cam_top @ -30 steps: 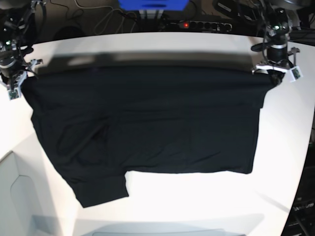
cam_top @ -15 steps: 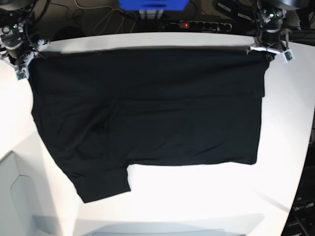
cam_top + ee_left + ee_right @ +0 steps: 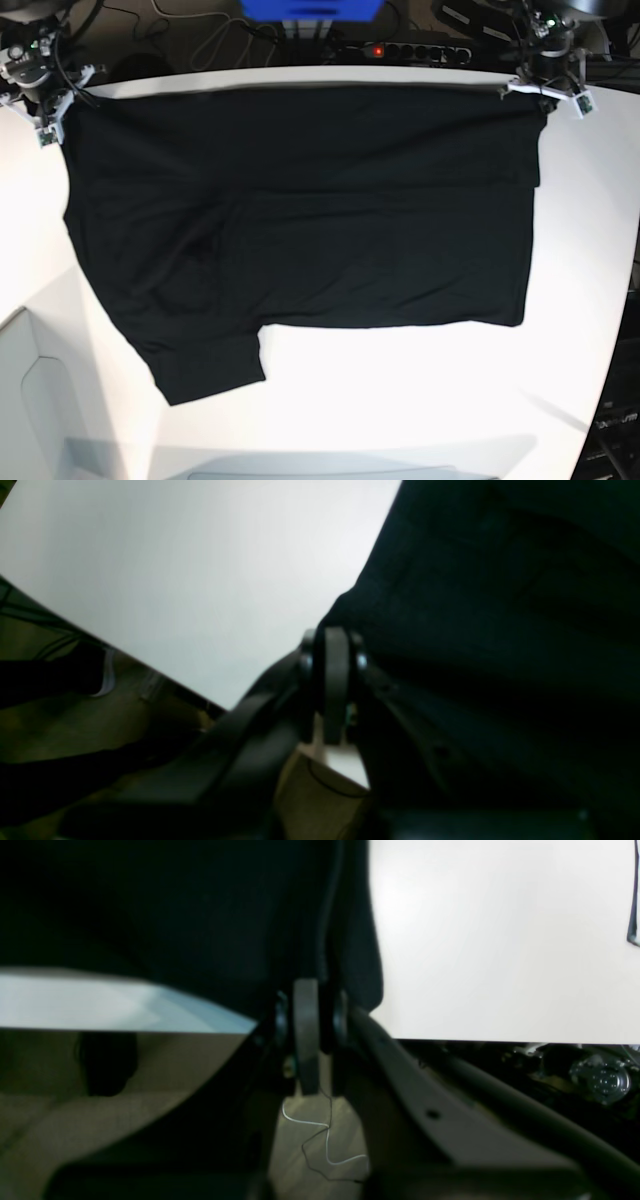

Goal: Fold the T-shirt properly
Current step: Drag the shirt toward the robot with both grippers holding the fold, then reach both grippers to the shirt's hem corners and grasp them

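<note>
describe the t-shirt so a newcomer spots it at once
Look at the white table. Spread across it, its far edge pinched by a gripper at each end, is the T-shirt. It is the one big black cloth on that white surface.

The left gripper [image 3: 546,102] and the right gripper [image 3: 62,130] stand well apart, one at each side of the base view. Both are closed, their fingertips pinched together. Each arm reaches in from beyond its gripper, at the top of the base view. The wrist just behind each gripper shows dark, spiky-looking hardware with pale parts.
</note>
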`<state>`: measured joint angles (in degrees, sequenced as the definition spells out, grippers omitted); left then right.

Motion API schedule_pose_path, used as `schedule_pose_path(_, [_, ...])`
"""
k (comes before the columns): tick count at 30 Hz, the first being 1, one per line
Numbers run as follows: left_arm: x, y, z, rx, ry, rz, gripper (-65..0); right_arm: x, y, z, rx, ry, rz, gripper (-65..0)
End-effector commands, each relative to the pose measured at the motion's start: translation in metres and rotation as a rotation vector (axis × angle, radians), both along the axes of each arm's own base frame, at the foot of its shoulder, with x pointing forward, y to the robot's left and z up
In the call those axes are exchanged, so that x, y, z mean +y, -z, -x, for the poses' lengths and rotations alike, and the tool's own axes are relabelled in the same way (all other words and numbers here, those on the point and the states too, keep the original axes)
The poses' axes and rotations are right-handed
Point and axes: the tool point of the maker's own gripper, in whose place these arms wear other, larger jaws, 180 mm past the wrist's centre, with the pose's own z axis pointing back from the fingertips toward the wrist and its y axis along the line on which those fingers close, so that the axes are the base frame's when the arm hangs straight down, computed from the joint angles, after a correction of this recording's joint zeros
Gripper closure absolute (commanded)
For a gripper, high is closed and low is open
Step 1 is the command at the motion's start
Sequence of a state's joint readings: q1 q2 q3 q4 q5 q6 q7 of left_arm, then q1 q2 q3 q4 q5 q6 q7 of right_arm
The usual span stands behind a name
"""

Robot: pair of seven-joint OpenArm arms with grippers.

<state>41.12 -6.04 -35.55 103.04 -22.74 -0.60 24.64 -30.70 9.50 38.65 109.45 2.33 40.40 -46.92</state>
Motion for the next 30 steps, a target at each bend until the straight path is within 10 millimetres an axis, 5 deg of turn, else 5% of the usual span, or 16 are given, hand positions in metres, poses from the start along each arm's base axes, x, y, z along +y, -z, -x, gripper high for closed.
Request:
schedule_pose_path(1, [0.007, -0.008, 0.0, -0.014, 0.003, -0.033, -0.1, -0.007, -0.009, -0.002, -0.02, 0.0, 0.026, 0.0])
schedule_pose_path(13, [0.007, -0.008, 0.006, 0.003, 0.007, -0.039, -0.8, -0.018, -0.012, 0.006, -0.013, 0.028, 0.047, -0.6])
schedule_pose_path(16, [0.007, -0.007, 0.012, 0.015, 0.004, -0.034, -7.5, -0.019, -0.013, 0.005, -0.016, 0.027, 0.049, -8.1])
schedule_pose_path(21, [0.005, -0.017, 0.006, -0.01, 0.016, -0.046, -29.9, -0.028, -0.02, 0.005, -0.038, 0.057, 0.064, -21.5])
schedule_pose_path(27, [0.018, -0.053, -0.008, -0.098, 0.0, -0.113, -34.0, -0.051, -0.043, -0.016, -0.147, 0.135, 0.102, -26.0])
schedule_pose_path(30, [0.02, -0.073, -0.033, -0.183, 0.003, -0.138, -34.1, -0.052, -0.053, -0.041, -0.214, 0.135, 0.102, -26.0])
